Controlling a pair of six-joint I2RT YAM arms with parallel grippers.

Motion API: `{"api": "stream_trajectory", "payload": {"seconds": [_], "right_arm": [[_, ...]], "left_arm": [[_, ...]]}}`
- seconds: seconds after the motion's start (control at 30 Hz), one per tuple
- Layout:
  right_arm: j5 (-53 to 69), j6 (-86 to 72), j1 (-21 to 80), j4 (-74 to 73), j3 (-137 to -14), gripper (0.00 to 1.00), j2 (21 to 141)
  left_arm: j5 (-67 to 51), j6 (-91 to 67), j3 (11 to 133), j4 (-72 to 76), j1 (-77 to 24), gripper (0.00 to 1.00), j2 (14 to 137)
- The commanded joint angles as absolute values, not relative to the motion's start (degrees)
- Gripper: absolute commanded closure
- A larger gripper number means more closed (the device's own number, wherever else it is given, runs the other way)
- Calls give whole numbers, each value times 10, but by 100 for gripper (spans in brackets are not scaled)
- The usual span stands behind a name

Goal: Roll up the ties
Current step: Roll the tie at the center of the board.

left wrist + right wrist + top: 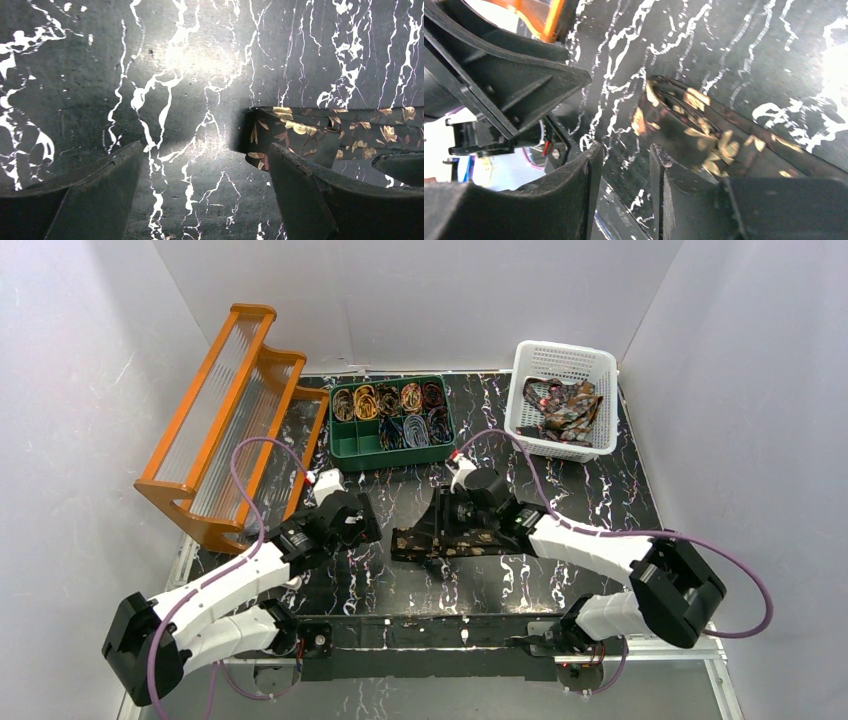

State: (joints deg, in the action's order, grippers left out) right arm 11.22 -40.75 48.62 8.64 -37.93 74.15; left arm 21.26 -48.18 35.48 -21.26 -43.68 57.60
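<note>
Two hands: both low over the black counter with white marble veining (400, 585), facing each other at its middle.
Left hand (204, 150): fingers spread wide with only bare counter between them; it holds nothing.
Right hand (625, 147): fingers set a narrow gap apart, and the counter shows through that gap; nothing is pinched.
Dark necktie with gold leaf pattern (320, 132): lies on the counter beneath the right hand. Its folded end sits just beside the left hand's right finger, outside the gap. In the right wrist view the same end lies just beyond the right-side fingertip.
Green plastic compartment tray (362, 447): at the back centre, with small coiled ties (400, 400) in its cells.
White plastic mesh basket (565, 352): at the back right, with a heap of loose patterned ties (565, 405) inside.
Orange stepped rack with ribbed clear panels (230, 410): along the left side of the counter, behind the left arm.
</note>
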Motion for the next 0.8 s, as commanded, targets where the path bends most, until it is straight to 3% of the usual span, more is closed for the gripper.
{"api": "stream_trajectory", "payload": {"seconds": [0.0,0.27,0.5,0.77], "right_arm": [[143,-447,498,113,-437,54,779],[168,-455,501,115,-450,56,862],[63,-436,496,31,-471,56,913],[111,-405,491,13,-489,52,921]], "left_arm": [[280,-513,343,-254,-434,8,531],[269,-492,343,-259,-433,8,517],[183,-442,335,-192,-433,8,555],[96,-426,322,-98,-431,8,612]]}}
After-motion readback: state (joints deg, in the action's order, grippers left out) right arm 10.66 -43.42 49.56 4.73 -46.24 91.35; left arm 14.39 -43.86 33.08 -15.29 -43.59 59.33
